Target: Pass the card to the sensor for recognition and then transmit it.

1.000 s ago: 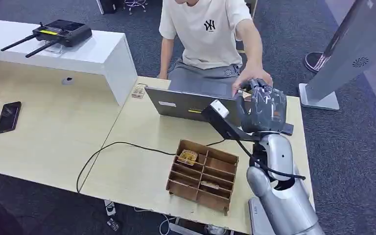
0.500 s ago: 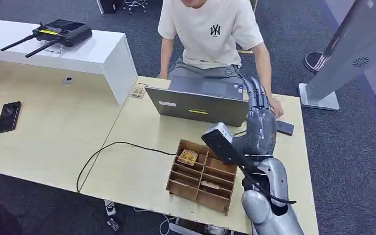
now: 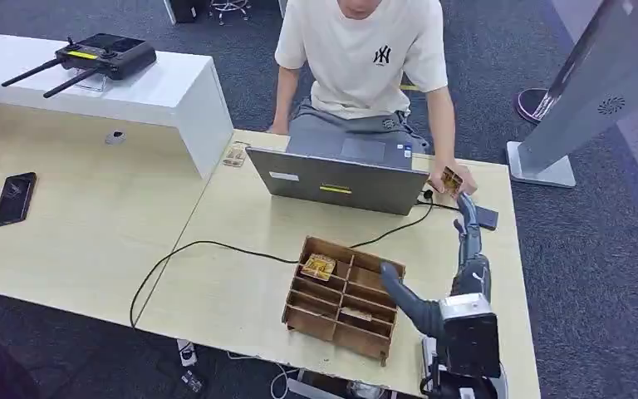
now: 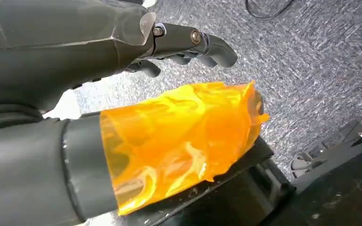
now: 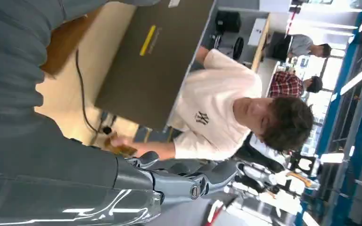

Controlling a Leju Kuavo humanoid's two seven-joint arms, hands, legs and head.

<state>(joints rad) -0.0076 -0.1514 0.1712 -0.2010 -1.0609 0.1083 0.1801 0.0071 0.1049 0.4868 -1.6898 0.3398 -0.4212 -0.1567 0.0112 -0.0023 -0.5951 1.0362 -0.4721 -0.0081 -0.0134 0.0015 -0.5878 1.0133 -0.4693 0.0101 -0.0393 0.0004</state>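
Note:
A person in a white T-shirt [image 3: 357, 50] sits behind the open laptop [image 3: 336, 181] and holds a small brown card [image 3: 452, 179] at the laptop's right end. A small black sensor block [image 3: 486, 218] lies on the table just below that card. My right hand [image 3: 468, 249] hangs low over the table's right front, fingers stretched toward the sensor, thumb out to the left, holding nothing. The right wrist view shows the right hand [image 5: 184, 181] bare, with the card [image 5: 122, 149] in the person's fingers beyond it. My left hand [image 4: 122, 52] hangs over grey carpet, empty, with orange film [image 4: 179, 136] around its thumb.
A wooden compartment box [image 3: 380, 268] stands at the table's front, left of my right hand, with another card [image 3: 318, 266] in a back cell. A black cable [image 3: 208, 244] crosses the tabletop. A phone [image 3: 13, 198] lies far left. A grey kiosk base [image 3: 540, 170] stands right of the table.
My right arm has dropped from up beside the person's hand to low over the table's front. The card is now in the person's hand, which moved down to the laptop's right end.

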